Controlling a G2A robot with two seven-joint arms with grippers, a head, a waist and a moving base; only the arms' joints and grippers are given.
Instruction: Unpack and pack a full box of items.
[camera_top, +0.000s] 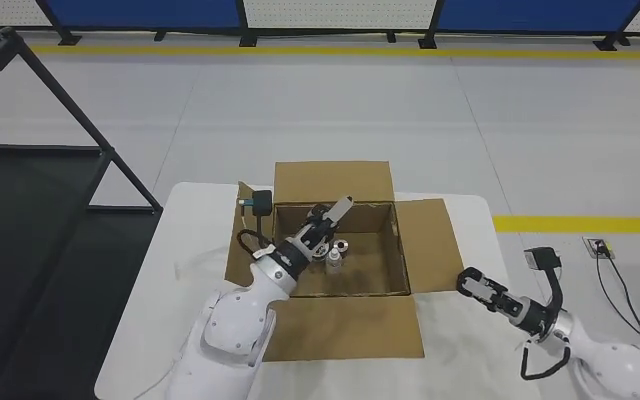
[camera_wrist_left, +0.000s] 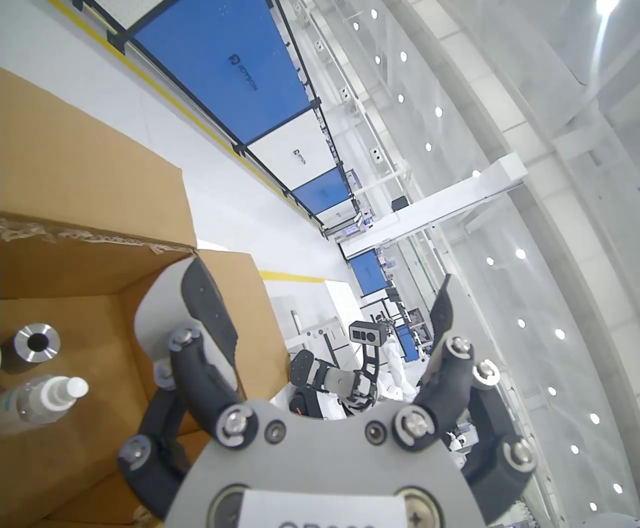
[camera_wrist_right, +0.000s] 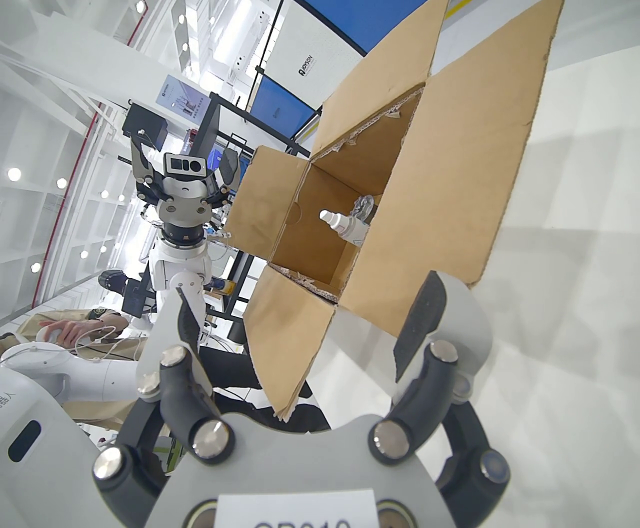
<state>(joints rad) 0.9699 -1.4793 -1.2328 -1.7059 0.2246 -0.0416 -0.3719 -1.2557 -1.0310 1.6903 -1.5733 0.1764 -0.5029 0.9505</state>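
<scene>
Inside the open box (camera_top: 345, 328) on the desk (camera_top: 190, 260) stand three items, close beside each other near the middle of its floor: one spray bottle (camera_top: 334, 261), one small metal cylinder and one larger round metal part. The bottle and the cylinder look roughly upright, long axes pointing toward the opening, the bottle's nozzle uppermost. The left fingers (camera_wrist_left: 207, 305) hang over the box's far part, spread wide with nothing between them. They tilt up and away, so the three items lie below and behind them, on the side toward the robot. The right fingers (camera_wrist_right: 420, 320) are likewise wide apart and empty, low over the desk beyond the box's right flap, well apart from all three items. By my reading the left arm is much the nearer, and a grasp would call for tipping its fingers downward and closing across the bottle's or the cylinder's upright body.
</scene>
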